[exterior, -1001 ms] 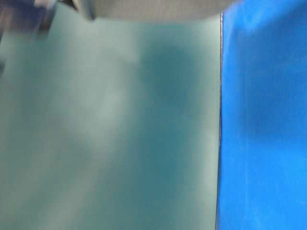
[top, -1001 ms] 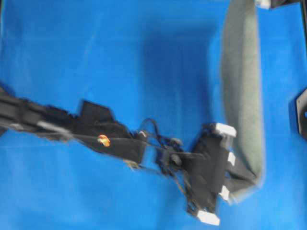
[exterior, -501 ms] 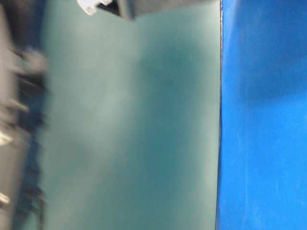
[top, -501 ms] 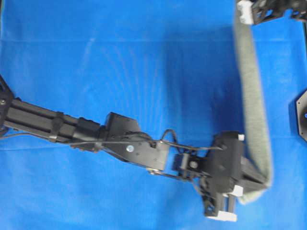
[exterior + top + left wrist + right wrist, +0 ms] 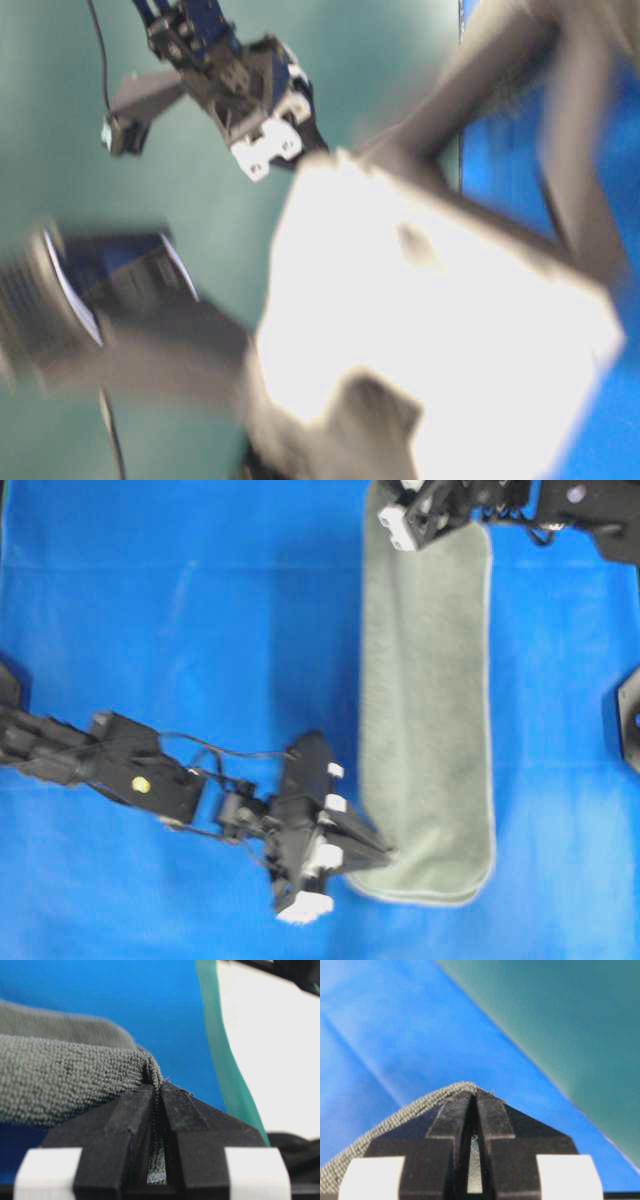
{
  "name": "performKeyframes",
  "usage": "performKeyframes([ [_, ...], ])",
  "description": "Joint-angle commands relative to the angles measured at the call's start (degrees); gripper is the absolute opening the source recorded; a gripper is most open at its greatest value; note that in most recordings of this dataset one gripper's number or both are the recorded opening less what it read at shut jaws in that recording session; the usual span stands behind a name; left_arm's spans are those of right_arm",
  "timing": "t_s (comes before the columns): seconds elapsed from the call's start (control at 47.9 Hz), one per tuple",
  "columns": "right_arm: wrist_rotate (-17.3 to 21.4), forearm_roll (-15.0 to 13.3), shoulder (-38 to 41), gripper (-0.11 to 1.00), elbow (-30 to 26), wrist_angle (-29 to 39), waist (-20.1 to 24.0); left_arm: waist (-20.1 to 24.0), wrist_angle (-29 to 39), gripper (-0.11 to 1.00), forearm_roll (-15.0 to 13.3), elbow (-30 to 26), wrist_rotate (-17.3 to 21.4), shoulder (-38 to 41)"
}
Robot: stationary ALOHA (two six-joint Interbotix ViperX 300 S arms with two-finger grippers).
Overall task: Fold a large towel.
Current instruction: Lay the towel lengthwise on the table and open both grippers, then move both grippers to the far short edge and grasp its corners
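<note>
**Towel Fold: In Progress**

Both grippers hold up the towel (image 5: 425,720), a long narrow strip. Left fingers (image 5: 375,858) clench its near corner; right fingers (image 5: 405,520) clench its far corner. Judged not yet folded; all folds remain.

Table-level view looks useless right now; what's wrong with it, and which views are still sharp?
Table-level view: motion-smeared, a blown-out white glare blob filling the middle. Overhead view: slightly soft, but the grey-green terry towel over the bright blue cloth surface reads fine. Both wrist views: crisp on the left gripper and right gripper, backgrounds out of focus.
</note>
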Motion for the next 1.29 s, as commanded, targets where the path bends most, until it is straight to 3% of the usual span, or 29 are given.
performKeyframes([
  [0.0,-0.2,-0.4,0.9,0.02,-3.3,-0.4,0.6,-1.5,-0.9,0.02,0.0,1.8,-1.1,-3.0],
  [0.501,-0.1,-4.5,3.1,0.03,-3.8,-3.3,2.7,0.3,5.0,0.03,0.0,2.2,-1.0,-3.7],
  [0.542,-0.2,-5.0,3.1,0.10,-3.8,-3.3,2.9,0.3,5.5,0.03,0.0,2.3,-1.0,-4.0],
  [0.605,-0.2,-5.8,3.1,0.29,-3.8,-3.2,3.3,0.3,6.9,0.14,0.0,2.4,-1.0,-5.0],
  [0.73,0.0,-6.9,2.6,0.63,-3.4,-3.2,3.6,-0.3,12.3,0.50,0.2,3.1,-1.1,-8.4],
  [0.793,0.0,-6.9,1.9,0.68,-2.9,-3.2,3.9,-0.4,15.4,0.68,0.3,3.3,-1.1,-10.3],
  [0.876,0.1,-6.9,0.2,0.62,-1.8,-3.1,4.1,-0.5,20.4,0.84,0.3,4.1,-1.1,-13.7],
  [1.043,0.3,-6.8,-6.6,0.63,2.6,-2.5,5.4,-0.6,27.1,0.77,0.3,6.2,-1.1,-20.2],
  [1.272,1.1,-6.6,-20.7,0.63,11.5,-2.5,10.4,1.6,27.5,0.76,2.5,10.0,0.4,-30.1],
])
